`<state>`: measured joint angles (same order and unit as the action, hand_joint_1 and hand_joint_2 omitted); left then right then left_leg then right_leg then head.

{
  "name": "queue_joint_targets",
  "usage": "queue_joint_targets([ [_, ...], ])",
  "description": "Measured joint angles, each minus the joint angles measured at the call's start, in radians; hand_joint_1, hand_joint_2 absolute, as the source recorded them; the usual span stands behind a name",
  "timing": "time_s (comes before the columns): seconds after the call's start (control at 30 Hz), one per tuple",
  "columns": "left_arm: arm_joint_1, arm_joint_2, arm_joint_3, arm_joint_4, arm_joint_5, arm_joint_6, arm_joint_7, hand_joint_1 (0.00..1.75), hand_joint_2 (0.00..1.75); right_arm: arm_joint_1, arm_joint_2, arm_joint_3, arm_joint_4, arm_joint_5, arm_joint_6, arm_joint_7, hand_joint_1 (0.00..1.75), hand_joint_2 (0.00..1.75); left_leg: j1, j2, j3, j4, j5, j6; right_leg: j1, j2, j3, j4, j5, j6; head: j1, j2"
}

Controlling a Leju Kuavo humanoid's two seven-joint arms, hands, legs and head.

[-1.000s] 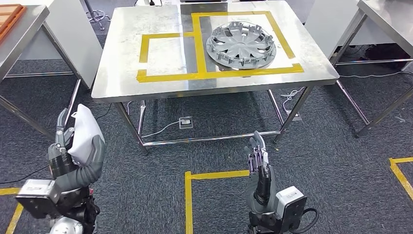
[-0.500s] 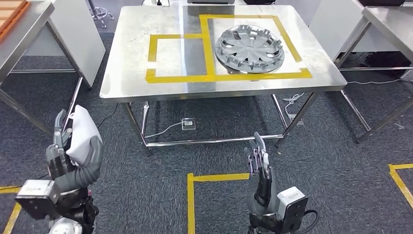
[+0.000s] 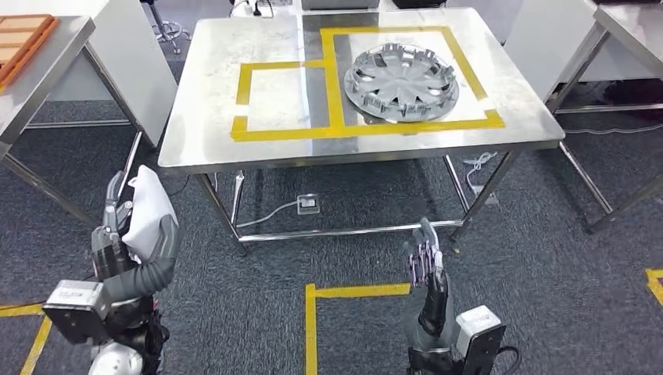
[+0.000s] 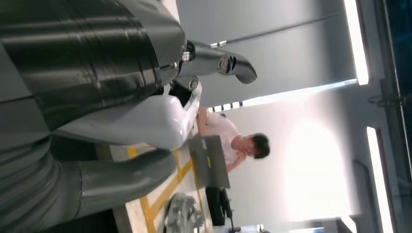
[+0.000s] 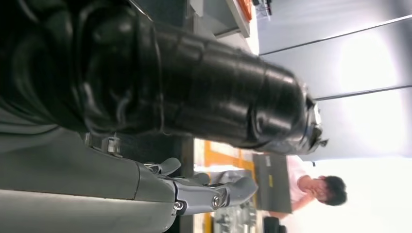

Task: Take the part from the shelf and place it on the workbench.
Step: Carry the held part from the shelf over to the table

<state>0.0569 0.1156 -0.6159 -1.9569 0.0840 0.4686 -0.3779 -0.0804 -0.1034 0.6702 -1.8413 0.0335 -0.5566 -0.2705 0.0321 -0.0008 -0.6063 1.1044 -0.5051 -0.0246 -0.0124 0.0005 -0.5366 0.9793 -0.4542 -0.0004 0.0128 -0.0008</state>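
The left hand is gripping the white part low at the robot's left side, thumb and fingers wrapping around it, while the right hand is holding nothing, its fingers pointing up and lying close together. Against the picture from a second back the whole scene is sitting lower and nearer — the camera is moving, and the part is keeping its place in the hand. The part is standing with its long axis running up and slightly away from the robot, narrower end uppermost. Ahead, the steel workbench is carrying yellow tape rectangles, and a silver wheel cover is lying inside the larger one. Grey carpet with yellow floor tape is spreading below, and more steel tables are standing on either side — a person is leaning behind the bench in the left wrist view
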Motion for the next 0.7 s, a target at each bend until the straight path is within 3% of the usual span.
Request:
queue_joint_targets([
  [0.07,0.001,0.003,0.000,-0.001,0.000,0.000,0.000,1.75,1.75,0.001,0.001,0.000,0.002,0.000,0.000,0.000,0.00,0.00,0.000,0.000,-0.075,0.119,-0.045,-0.002,0.002,0.003,0.004,0.001,-0.007,-0.004,-0.013,0.000],
  [0.1,0.002,0.004,0.000,-0.001,0.000,0.001,0.001,1.75,1.75,0.002,0.001,0.000,0.003,0.000,0.000,0.000,0.00,0.00,0.000,0.000,-0.106,0.156,-0.051,-0.003,0.002,0.005,0.006,0.003,-0.012,-0.004,-0.018,0.000],
  [0.13,0.002,0.005,0.000,-0.001,0.000,0.001,0.001,1.75,1.75,0.002,0.001,0.000,0.004,0.000,0.000,0.000,0.00,0.00,0.000,0.000,-0.121,0.161,-0.038,-0.004,0.002,0.007,0.010,0.005,-0.018,-0.002,-0.021,0.000],
  [0.17,0.003,0.005,0.000,-0.001,0.000,0.001,0.001,1.75,1.75,0.002,0.001,0.000,0.004,0.000,0.000,0.000,0.00,0.00,0.001,0.000,-0.116,0.126,-0.005,-0.004,0.001,0.009,0.017,0.007,-0.025,0.001,-0.026,0.000],
  [0.23,0.002,0.007,0.000,-0.001,0.000,0.001,0.001,1.75,1.75,0.002,0.001,0.000,0.005,-0.001,0.000,0.000,0.00,0.00,0.000,0.000,-0.070,0.002,0.071,-0.005,-0.001,0.013,0.030,0.012,-0.044,0.012,-0.036,0.000],
  [0.3,0.001,0.008,0.000,-0.002,-0.001,0.001,0.002,1.75,1.75,0.000,0.002,0.000,0.007,-0.002,0.000,-0.002,0.00,0.00,-0.003,0.000,-0.038,-0.073,0.083,0.002,-0.001,0.014,0.034,0.020,-0.060,0.026,-0.046,0.000],
  [0.37,0.002,0.009,0.000,-0.004,-0.002,0.002,0.002,1.75,1.75,-0.002,0.003,0.000,0.008,-0.003,0.001,-0.004,0.00,0.00,-0.006,0.000,-0.030,-0.079,0.065,0.019,0.001,0.014,0.039,0.025,-0.069,0.040,-0.047,0.000],
  [0.43,0.002,0.009,0.000,-0.006,-0.004,0.003,0.002,1.75,1.75,-0.004,0.004,0.000,0.009,-0.004,0.002,-0.007,0.00,0.00,-0.004,-0.003,-0.018,-0.077,0.066,0.032,0.000,0.011,0.032,0.043,-0.076,0.049,-0.039,0.000],
  [0.5,0.001,0.009,0.000,-0.008,-0.006,0.003,0.001,1.75,1.75,-0.008,0.004,0.000,0.009,-0.004,0.002,-0.011,0.00,0.00,-0.004,-0.004,-0.003,-0.079,0.060,0.040,-0.002,0.008,-0.022,0.131,-0.091,0.054,-0.028,0.000],
  [0.6,0.001,0.009,0.000,-0.009,-0.006,0.003,0.001,1.75,1.75,-0.008,0.005,0.000,0.011,-0.004,0.003,-0.012,0.00,0.00,-0.012,-0.005,0.014,-0.080,0.042,0.050,0.000,0.007,-0.152,0.308,-0.144,0.056,-0.008,0.000],
  [0.63,0.001,0.009,0.000,-0.009,-0.006,0.003,0.001,1.75,1.75,-0.007,0.005,0.000,0.012,-0.004,0.003,-0.012,0.00,0.00,-0.016,-0.006,0.023,-0.080,0.034,0.052,0.003,0.007,-0.177,0.322,-0.146,0.052,-0.002,0.000],
  [0.67,0.001,0.009,0.000,-0.009,-0.006,0.003,0.001,1.75,1.75,-0.007,0.005,0.000,0.013,-0.004,0.003,-0.013,0.00,0.00,-0.021,-0.008,0.034,-0.080,0.026,0.053,0.006,0.007,-0.184,0.302,-0.127,0.044,0.003,0.000],
  [0.7,0.001,0.009,0.001,-0.009,-0.006,0.003,0.001,1.75,1.75,-0.007,0.005,0.000,0.014,-0.004,0.003,-0.013,0.00,0.00,-0.026,-0.008,0.048,-0.081,0.018,0.054,0.013,0.007,-0.175,0.248,-0.084,0.031,0.008,0.000],
])
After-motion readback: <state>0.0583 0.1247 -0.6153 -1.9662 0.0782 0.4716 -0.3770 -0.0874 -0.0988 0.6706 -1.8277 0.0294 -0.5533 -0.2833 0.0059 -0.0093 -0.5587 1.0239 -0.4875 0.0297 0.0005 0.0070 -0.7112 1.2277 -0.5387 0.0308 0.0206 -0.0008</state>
